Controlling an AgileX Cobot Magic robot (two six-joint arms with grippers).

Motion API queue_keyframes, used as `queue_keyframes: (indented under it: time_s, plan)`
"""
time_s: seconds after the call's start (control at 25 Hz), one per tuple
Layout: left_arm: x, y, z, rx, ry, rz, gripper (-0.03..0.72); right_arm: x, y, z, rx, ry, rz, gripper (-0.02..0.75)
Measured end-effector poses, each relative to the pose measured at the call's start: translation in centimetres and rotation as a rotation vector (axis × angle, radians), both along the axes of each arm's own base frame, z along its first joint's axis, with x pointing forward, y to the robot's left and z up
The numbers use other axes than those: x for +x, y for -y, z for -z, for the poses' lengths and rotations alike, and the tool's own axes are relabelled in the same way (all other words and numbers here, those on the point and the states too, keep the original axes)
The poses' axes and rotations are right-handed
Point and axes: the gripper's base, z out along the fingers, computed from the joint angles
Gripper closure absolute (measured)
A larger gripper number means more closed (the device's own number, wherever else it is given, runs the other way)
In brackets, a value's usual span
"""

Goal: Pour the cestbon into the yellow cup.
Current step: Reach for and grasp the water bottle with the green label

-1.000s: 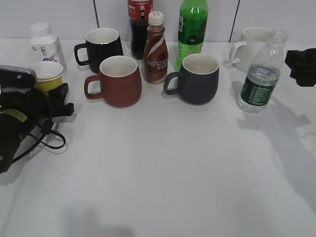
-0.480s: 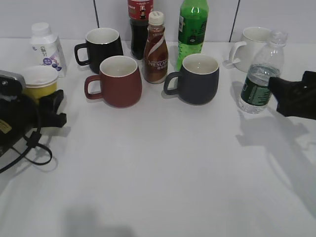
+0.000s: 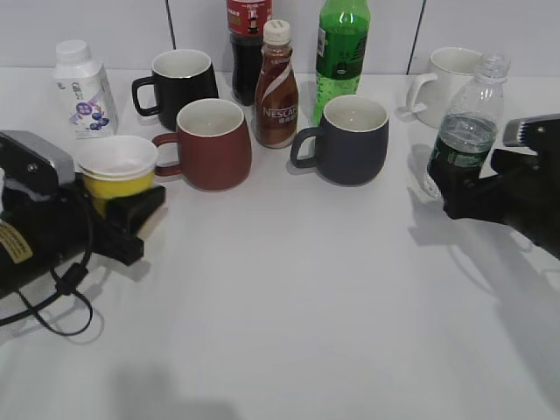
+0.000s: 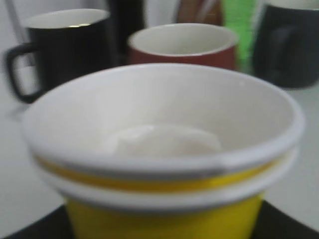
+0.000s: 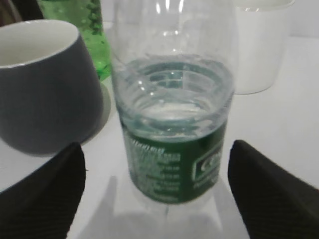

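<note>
Yellow cup (image 3: 116, 166) has moved toward the red mug (image 3: 210, 143), gripped by your left pincer (image 3: 131, 214). Right pincer (image 5: 154, 199) gapes around the cestbon (image 3: 464, 131), pre-grasp.

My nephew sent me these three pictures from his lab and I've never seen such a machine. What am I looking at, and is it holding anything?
It is a robot with two arms, each ending in a pincer. The wide picture looks down at a white table from in front; the other two come from small cameras on each arm's wrist.

On the table stand mugs: a black mug, a red mug, a grey mug and a white mug, with several bottles behind them.

The left pincer holds the yellow cup, which fills the left wrist picture and looks empty.

The right pincer is open, one finger on each side of the water bottle, not yet closed on it.
</note>
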Motion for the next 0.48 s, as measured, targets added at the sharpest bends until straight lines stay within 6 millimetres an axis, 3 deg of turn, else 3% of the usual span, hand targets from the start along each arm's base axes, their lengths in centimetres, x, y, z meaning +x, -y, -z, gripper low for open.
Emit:
queue_keyframes:
  time_s: [0.2,0.48]
  plan:
    - [-1.0,1.2,0.1,0.007,-0.01,0.175,0.301,2.2,-0.4,0.5,0.016,0.017,0.002,0.058]
    - [-1.8,2.6,0.1,-0.016,-0.034,0.262,0.302,4.9,-0.8,0.9,0.02,0.016,0.024,0.068]
